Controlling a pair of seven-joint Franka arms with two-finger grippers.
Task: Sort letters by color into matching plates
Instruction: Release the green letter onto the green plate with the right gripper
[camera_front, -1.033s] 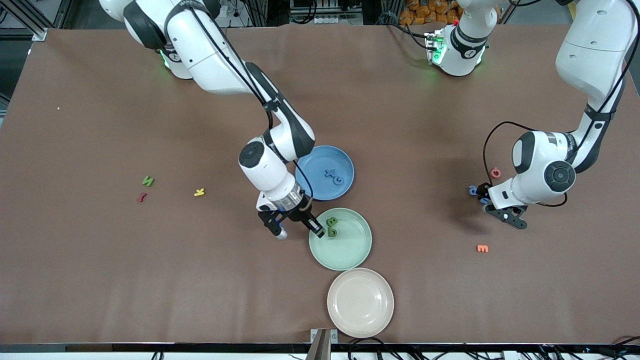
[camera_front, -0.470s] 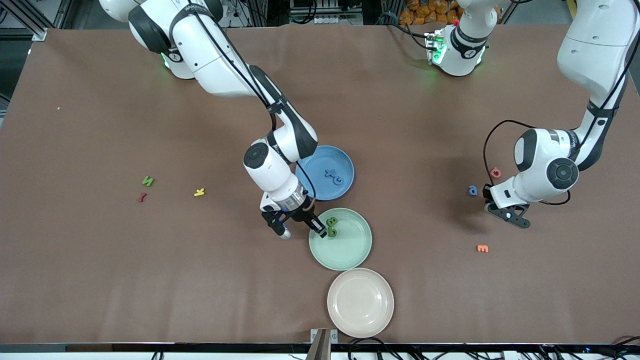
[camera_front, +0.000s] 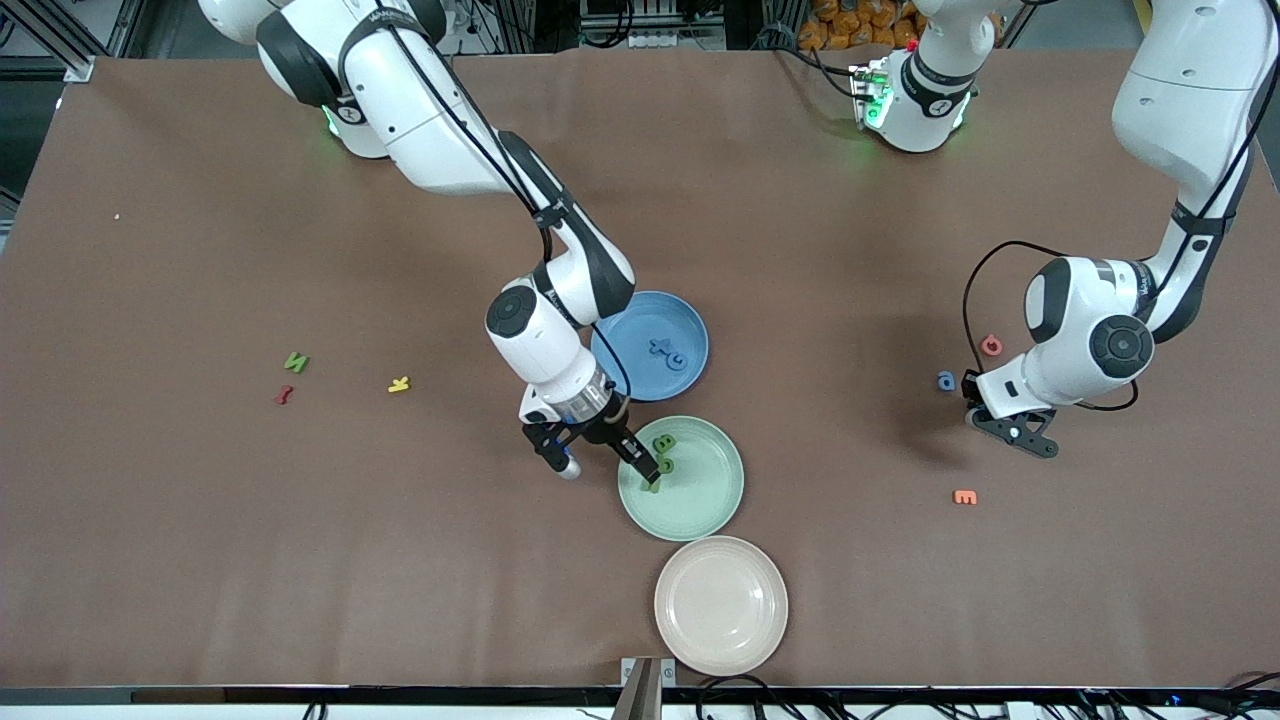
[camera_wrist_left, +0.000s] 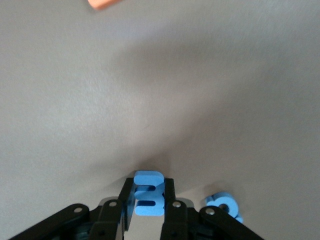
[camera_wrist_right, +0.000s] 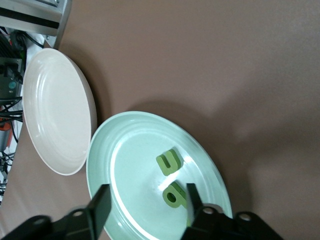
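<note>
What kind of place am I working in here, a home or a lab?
Most likely a robotics lab bench: two arms are mounted at a large table under a plain brown cover, cables run along its edge, and the props are toy letters and the plates, such as the green plate.

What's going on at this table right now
Two arms are sorting toy letters into plates by color. The right gripper, open, is over the green plate, which has three green letters in it. The left gripper is shut on a blue letter beside another blue letter on the table. The blue plate holds two blue letters. One green letter lies toward the right arm's end.
</note>
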